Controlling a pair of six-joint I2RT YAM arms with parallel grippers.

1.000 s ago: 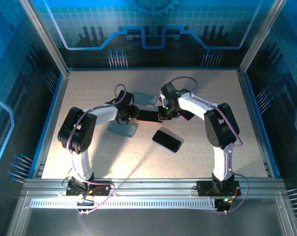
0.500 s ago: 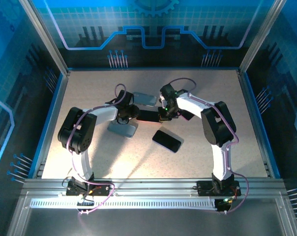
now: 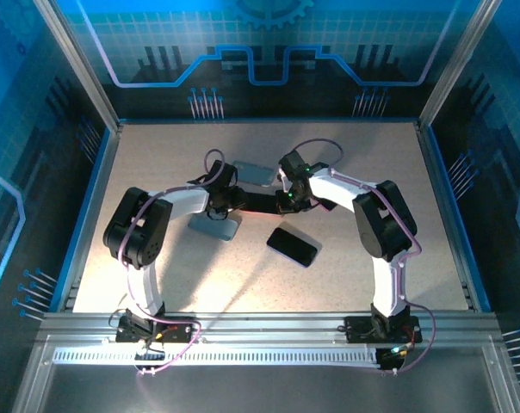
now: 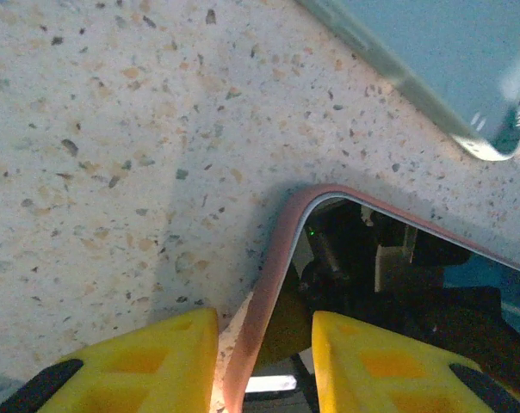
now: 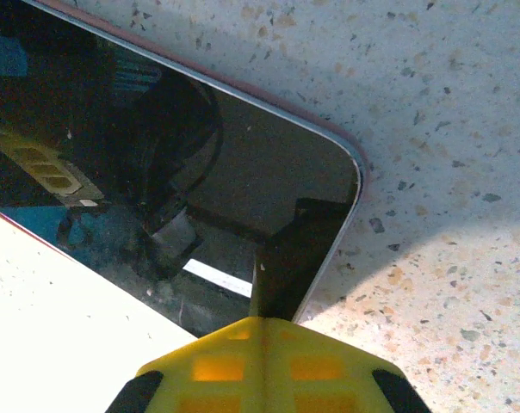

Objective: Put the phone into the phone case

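A black phone (image 3: 262, 203) lies mid-table between my two grippers, with the pink rim of the phone case (image 4: 277, 258) around it. My left gripper (image 3: 237, 200) is at its left end. In the left wrist view that gripper (image 4: 264, 361) has the pink rim between its yellow fingers, and the glossy screen (image 4: 398, 275) runs off to the right. My right gripper (image 3: 283, 203) is at the phone's right end. In the right wrist view it (image 5: 263, 323) is shut, tips down on the screen (image 5: 157, 155) near the rounded corner, where the pink rim (image 5: 361, 168) shows.
A second black phone (image 3: 293, 245) lies just in front. A grey case (image 3: 215, 225) sits under the left forearm. Another grey case (image 3: 256, 172) lies behind; its corner (image 4: 432, 69) is close to the held phone. Blue walls ring the table (image 3: 372, 172).
Both grippers are still at the phone's two ends. The right wrist has come down a little. Both grips are unchanged.
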